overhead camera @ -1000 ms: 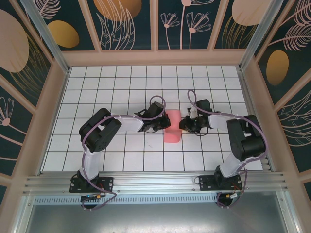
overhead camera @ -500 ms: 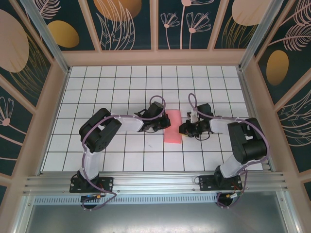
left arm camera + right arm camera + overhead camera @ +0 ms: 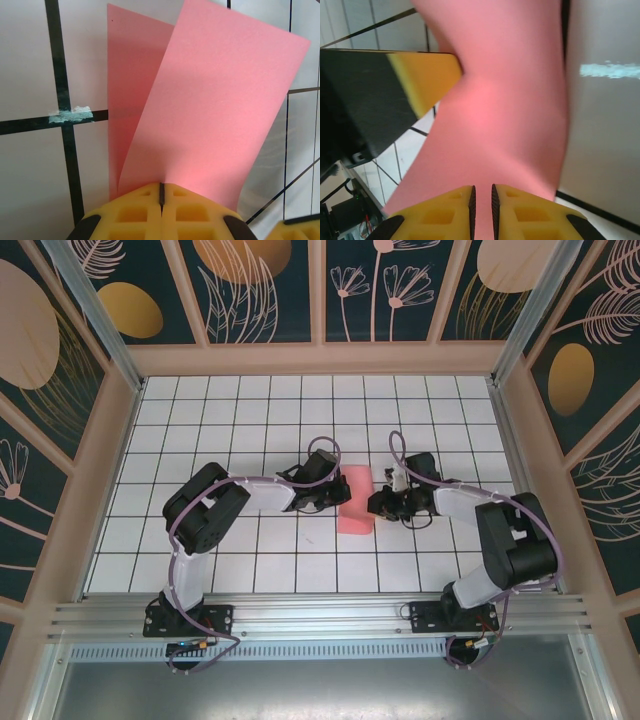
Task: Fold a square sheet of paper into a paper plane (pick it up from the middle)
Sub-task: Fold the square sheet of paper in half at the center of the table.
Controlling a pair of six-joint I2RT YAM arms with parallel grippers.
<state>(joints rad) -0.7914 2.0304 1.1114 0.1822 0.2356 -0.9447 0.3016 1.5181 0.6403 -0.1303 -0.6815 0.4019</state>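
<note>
Item 1: thin salmon-pink square sheet of paper [image 3: 356, 502], half-folded, at the centre of the white gridded table [image 3: 200, 400]. Left gripper [image 3: 161, 195] pinches its edge. Right gripper [image 3: 481, 196] has shifted slightly nearward, fingers nearly together, not pinching the sheet. Crease pending.

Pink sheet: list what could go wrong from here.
1. Only the left hand pinches the sheet; pulling could tear it.
2. The sheet bows up loosely in the left wrist view, so a fold pressed now may crease crooked.
</note>
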